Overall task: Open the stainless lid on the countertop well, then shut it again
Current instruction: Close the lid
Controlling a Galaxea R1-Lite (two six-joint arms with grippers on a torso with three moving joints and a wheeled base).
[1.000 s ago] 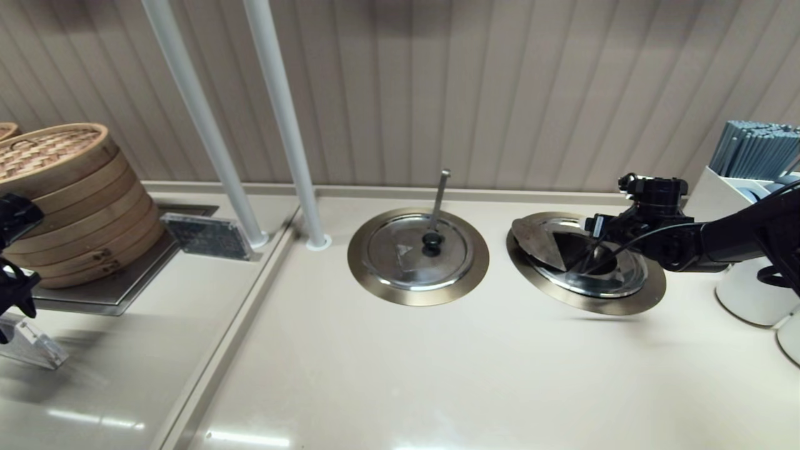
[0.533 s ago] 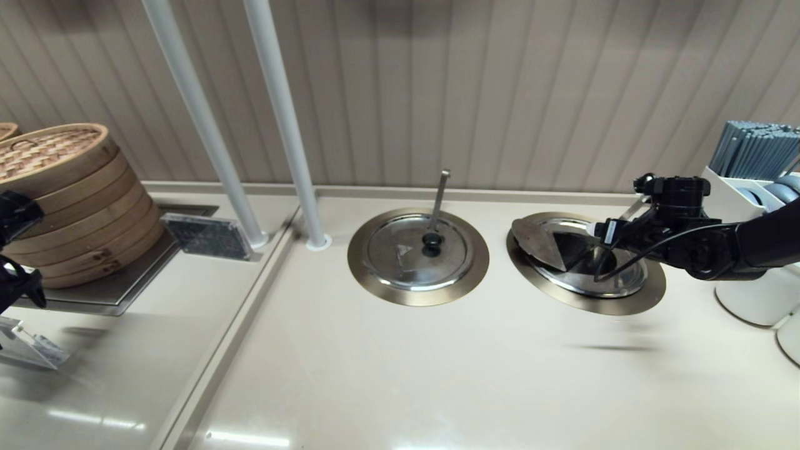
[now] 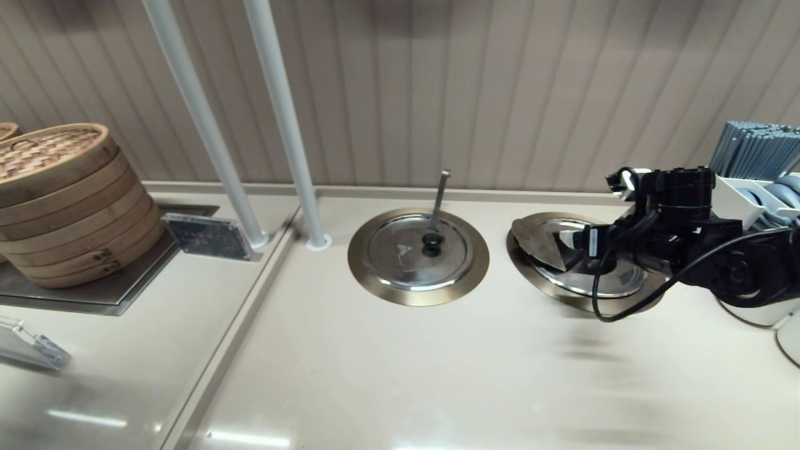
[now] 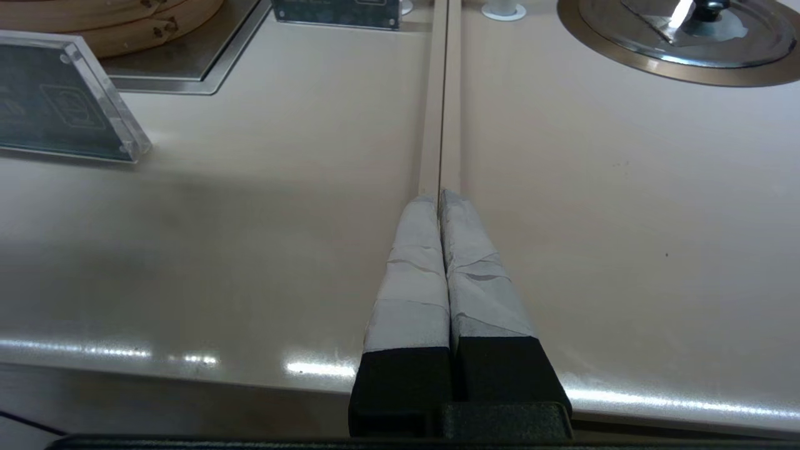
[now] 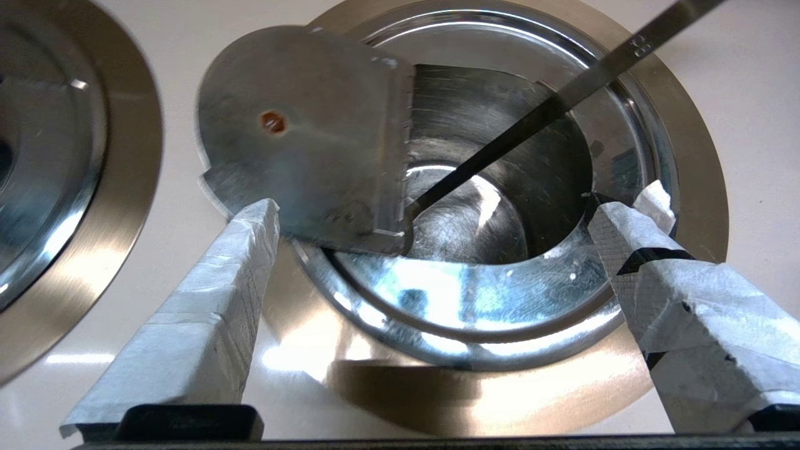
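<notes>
Right gripper [image 5: 431, 212] hovers above the countertop well [image 5: 694, 169], fingers spread wide, nothing between them. 1 taped fingertip [image 5: 256, 219] sits over the bronze ring on the side of the folded lid; the other [image 5: 625, 231] sits over the ring's opposite side.

Stainless lid [image 5: 300, 125]: 1 half is flipped up and back, resting tilted on the well's edge just beyond the first fingertip, dull underside up with a small reddish spot. The rest of the lid seems to lie under it, though the fold hides it. Not touched by either finger.

Well open beneath the gripper; shiny steel pot visible inside, bright at the bottom. Ladle handle [image 5: 562, 100] slants out of the pot, between the 2 fingers and past them toward the far rim.

Twin lid [image 3: 417, 251] lies flat and closed in its own ring, well off to the gripper's left, upright ladle handle [image 3: 439, 199] behind its knob.

Left gripper [image 4: 440, 200]: parked low over the bare counter, fingers pressed together, holding nothing.
</notes>
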